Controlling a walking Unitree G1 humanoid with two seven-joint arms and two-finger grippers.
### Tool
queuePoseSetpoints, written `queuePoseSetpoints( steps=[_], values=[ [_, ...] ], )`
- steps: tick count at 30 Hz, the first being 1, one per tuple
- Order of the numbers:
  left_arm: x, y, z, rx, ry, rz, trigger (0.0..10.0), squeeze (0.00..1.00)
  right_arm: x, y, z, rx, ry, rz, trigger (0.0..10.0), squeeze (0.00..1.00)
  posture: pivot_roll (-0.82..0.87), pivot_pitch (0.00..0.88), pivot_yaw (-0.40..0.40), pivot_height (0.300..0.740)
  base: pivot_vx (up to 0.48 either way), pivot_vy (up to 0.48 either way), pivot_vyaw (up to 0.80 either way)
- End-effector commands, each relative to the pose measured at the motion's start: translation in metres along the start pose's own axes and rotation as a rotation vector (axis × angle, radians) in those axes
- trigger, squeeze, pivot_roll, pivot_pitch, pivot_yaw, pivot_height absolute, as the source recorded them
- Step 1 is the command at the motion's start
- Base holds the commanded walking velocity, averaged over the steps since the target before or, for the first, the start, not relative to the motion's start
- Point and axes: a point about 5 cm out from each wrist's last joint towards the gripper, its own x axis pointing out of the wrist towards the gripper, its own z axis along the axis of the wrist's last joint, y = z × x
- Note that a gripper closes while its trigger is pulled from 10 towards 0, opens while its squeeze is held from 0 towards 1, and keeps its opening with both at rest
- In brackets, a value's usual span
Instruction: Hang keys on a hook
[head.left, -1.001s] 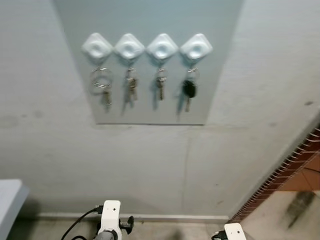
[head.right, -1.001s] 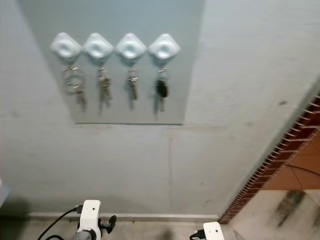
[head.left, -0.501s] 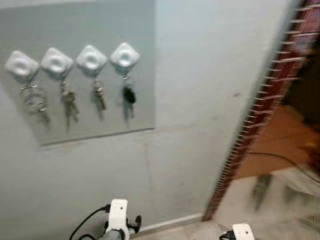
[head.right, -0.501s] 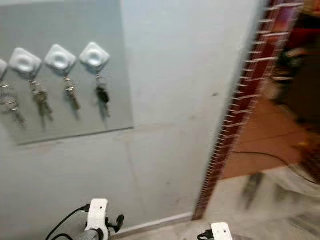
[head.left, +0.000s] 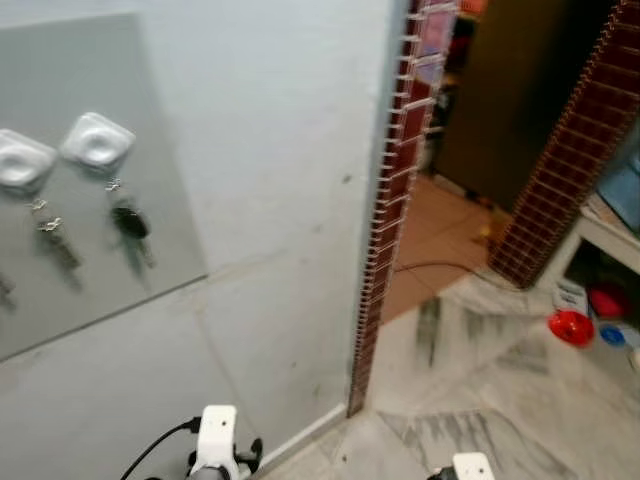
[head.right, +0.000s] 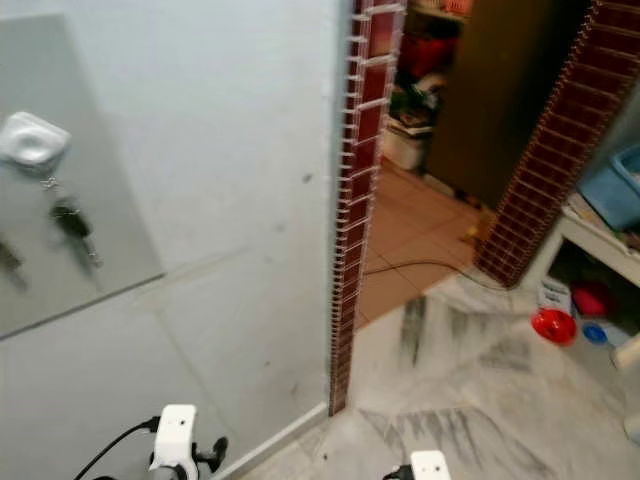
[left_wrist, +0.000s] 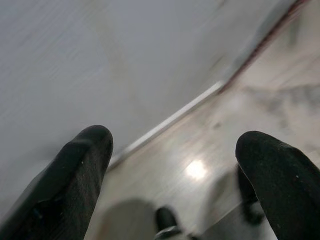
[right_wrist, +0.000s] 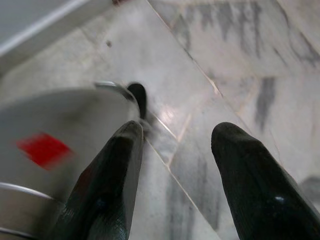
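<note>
A grey board (head.left: 60, 270) on the white wall carries white diamond hooks. The rightmost hook (head.left: 97, 140) holds a black-headed key (head.left: 128, 222), and the hook (head.left: 20, 158) beside it holds a bunch of metal keys (head.left: 55, 240). Both arms hang low near the floor, their white wrists at the bottom edge: left wrist (head.left: 217, 435), right wrist (head.left: 470, 465). My left gripper (left_wrist: 175, 150) is open and empty over the skirting and floor. My right gripper (right_wrist: 177, 137) is open and empty above the marble floor.
A dark red tiled doorway edge (head.left: 385, 200) ends the wall on the right, and a second tiled pillar (head.left: 565, 170) stands beyond it. A cable (head.left: 440, 268) lies on the orange floor. A red bowl (head.left: 571, 326) sits by a white shelf (head.left: 610, 235).
The view has swung to the right: the board and its hooks slid to the left edge, and the doorway and the room beyond came into view. The keys still hang on their hooks.
</note>
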Motion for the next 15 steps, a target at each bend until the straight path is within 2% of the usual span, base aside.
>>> queuePoseSetpoints(
  steps=[1,9,13,15],
  values=[
    [0.0,0.001,-0.001,-0.005,0.004,0.009,10.0,0.0,0.002,0.003,0.007,0.005,-0.017,0.003,10.0,0.0,-0.06,0.0,0.029,0.74,0.0,0.0,-0.74],
    [0.0,0.003,0.003,-0.036,-0.018,0.004,10.0,0.0,0.002,0.004,0.012,-0.047,-0.039,0.02,10.0,0.0,-0.06,0.0,0.035,0.74,0.0,0.0,-0.74],
    [0.001,0.002,0.008,-0.045,-0.045,-0.009,10.0,0.0,0.003,0.005,0.017,-0.039,-0.064,0.019,10.0,0.0,-0.06,0.0,0.034,0.74,0.0,0.0,-0.74],
    [0.002,0.004,0.015,-0.058,-0.078,-0.016,10.0,0.0,0.004,0.004,0.035,-0.033,-0.129,0.03,10.0,0.0,-0.06,0.0,0.036,0.74,0.0,0.0,-0.74]
  ],
)
